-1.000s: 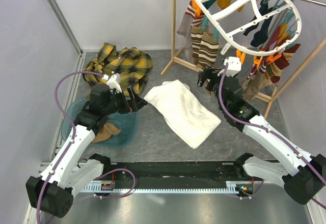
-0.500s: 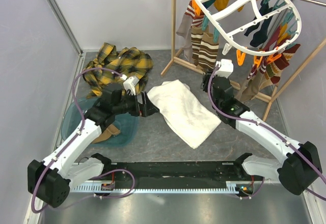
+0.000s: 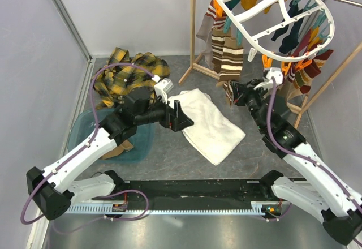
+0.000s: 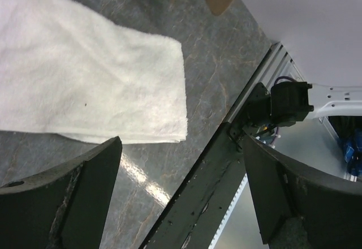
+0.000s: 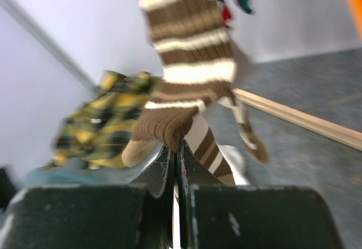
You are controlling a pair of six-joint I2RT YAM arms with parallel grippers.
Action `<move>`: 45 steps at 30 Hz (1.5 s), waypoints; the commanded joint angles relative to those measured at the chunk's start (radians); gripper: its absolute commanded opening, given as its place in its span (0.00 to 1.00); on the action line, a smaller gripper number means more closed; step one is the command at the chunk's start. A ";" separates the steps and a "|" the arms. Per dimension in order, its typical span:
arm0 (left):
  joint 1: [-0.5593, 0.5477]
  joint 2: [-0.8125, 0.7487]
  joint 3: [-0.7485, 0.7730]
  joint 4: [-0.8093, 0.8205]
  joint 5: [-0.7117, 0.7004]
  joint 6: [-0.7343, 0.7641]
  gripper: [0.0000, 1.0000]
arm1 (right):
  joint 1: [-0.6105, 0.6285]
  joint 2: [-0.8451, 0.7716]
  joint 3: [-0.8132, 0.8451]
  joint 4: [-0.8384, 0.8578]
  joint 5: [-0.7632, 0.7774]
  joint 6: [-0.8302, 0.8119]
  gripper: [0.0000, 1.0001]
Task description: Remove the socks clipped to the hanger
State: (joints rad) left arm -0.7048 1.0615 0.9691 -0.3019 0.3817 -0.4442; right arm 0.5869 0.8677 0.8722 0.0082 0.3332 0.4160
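The white oval hanger (image 3: 271, 20) hangs at the top right from a wooden rack, with several socks clipped round it. A brown and cream striped sock (image 3: 226, 56) dangles at its left side; in the right wrist view this sock (image 5: 192, 62) hangs straight down to my fingertips. My right gripper (image 3: 235, 93) (image 5: 176, 150) is shut, its tips pinching the sock near its heel. More striped socks hang just behind it. My left gripper (image 3: 181, 116) (image 4: 181, 192) is open and empty, over the left edge of the white towel (image 4: 85, 79).
A yellow-black plaid shirt (image 3: 130, 73) lies at the back left. A teal basin (image 3: 85, 133) at the left holds a tan sock (image 3: 116, 147). The rack's wooden posts (image 3: 194, 34) stand beside the right arm. The black base rail (image 4: 209, 192) runs along the front.
My right gripper has closed on the striped sock near its heel and risen a little under the hanger. My left arm has swung from the basin to over the towel, still open.
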 commanded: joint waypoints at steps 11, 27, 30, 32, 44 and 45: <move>-0.144 0.222 0.426 0.087 -0.132 0.179 0.96 | 0.004 -0.142 -0.038 0.113 -0.330 0.146 0.00; -0.108 0.590 1.048 0.015 -0.153 0.240 0.95 | 0.004 -0.283 -0.053 -0.080 -0.199 -0.125 0.00; -0.093 0.687 1.186 0.004 -0.127 0.185 0.94 | 0.004 -0.283 -0.055 -0.083 -0.204 -0.157 0.00; -0.090 0.727 1.253 0.009 -0.106 0.164 0.93 | 0.004 -0.280 -0.050 -0.083 -0.209 -0.163 0.00; -0.035 0.836 1.267 0.182 0.020 0.018 0.89 | 0.004 -0.292 -0.047 -0.074 -0.224 -0.167 0.00; -0.032 0.839 1.264 0.194 0.029 0.012 0.88 | 0.002 -0.295 -0.047 -0.074 -0.226 -0.167 0.00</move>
State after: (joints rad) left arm -0.7403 1.8996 2.2192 -0.2283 0.3428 -0.3756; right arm 0.5873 0.5858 0.8124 -0.0921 0.1101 0.2604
